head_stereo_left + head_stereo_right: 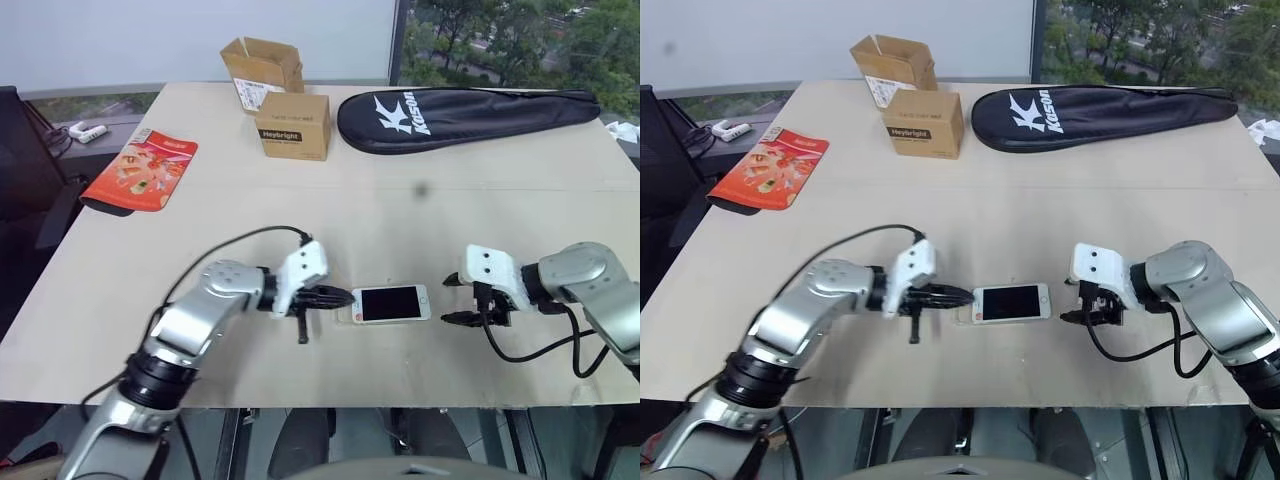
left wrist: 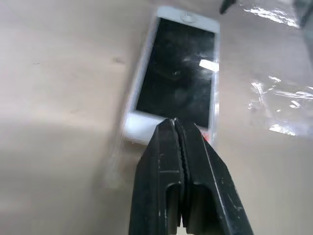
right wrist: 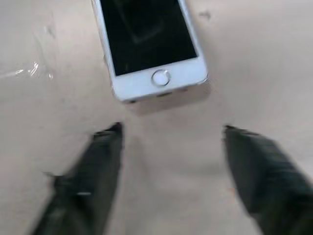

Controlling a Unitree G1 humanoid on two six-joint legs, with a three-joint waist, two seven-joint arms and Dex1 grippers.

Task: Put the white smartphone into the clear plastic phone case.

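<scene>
White smartphone (image 1: pixel 391 303), glossy black screen, rounded corners, lies flat at frame centre on matte beige table (image 1: pixel 420 210). Left gripper (image 1: pixel 338 296) pinched closed, empty; right gripper (image 1: pixel 452 299) spread, empty.

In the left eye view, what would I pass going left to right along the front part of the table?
Left gripper, fingers shut → white smartphone, lying screen up → right gripper, fingers apart.
</scene>
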